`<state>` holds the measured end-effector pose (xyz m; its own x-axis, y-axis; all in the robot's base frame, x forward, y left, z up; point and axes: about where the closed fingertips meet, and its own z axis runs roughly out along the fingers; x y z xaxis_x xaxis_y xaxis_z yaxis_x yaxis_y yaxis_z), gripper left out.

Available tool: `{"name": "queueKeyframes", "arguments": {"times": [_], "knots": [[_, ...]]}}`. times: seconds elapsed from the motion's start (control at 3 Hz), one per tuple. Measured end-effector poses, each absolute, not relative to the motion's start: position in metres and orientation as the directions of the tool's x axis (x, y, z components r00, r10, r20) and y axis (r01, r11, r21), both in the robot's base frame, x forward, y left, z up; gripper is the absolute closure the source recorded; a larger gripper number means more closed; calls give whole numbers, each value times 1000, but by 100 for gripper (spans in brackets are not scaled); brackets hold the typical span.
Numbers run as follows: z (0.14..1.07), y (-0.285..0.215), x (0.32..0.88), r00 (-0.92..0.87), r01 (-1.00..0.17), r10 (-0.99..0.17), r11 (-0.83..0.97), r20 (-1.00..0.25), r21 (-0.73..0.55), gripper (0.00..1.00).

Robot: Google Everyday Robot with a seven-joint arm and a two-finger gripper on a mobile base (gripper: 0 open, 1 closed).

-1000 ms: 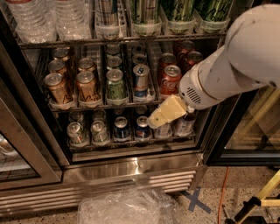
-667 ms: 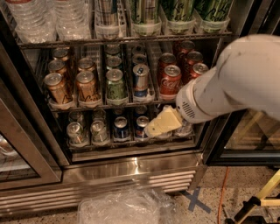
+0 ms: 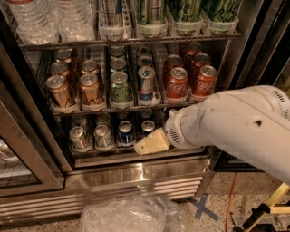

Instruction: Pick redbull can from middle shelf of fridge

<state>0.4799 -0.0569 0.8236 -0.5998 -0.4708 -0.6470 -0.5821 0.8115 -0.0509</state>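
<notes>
The redbull can (image 3: 146, 84), slim and silver-blue, stands upright at the front of its lane on the middle shelf (image 3: 90, 110) of the fridge (image 3: 136, 179). More silver-blue cans stand behind it. A green can (image 3: 120, 89) is on its left and red cola cans (image 3: 176, 84) on its right. My gripper (image 3: 152, 142), cream-coloured on a white arm (image 3: 235, 124), is in front of the lower shelf. It is below the redbull can, slightly to the right, apart from it and holding nothing.
Gold cans (image 3: 60, 93) fill the shelf's left lanes. Water bottles (image 3: 50, 18) and tall green-black cans (image 3: 183, 13) stand on the rack above. Dark-blue cans (image 3: 125, 132) and small bottles (image 3: 79, 138) sit below. A crumpled plastic bag (image 3: 131, 213) lies on the floor. The black door frame (image 3: 27, 149) stands at the right.
My arm has swung down and to the left. The gripper has dropped from the middle shelf's front edge to the lower shelf level. The cans have not moved.
</notes>
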Motion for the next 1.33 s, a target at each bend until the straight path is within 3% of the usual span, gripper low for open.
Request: {"name": "queueKeyframes", "arguments": {"times": [0.67, 1.33], "knots": [[827, -55, 483, -588, -574, -453, 817, -670, -49, 0], [841, -64, 493, -558, -422, -240, 907, -795, 23, 0]]}}
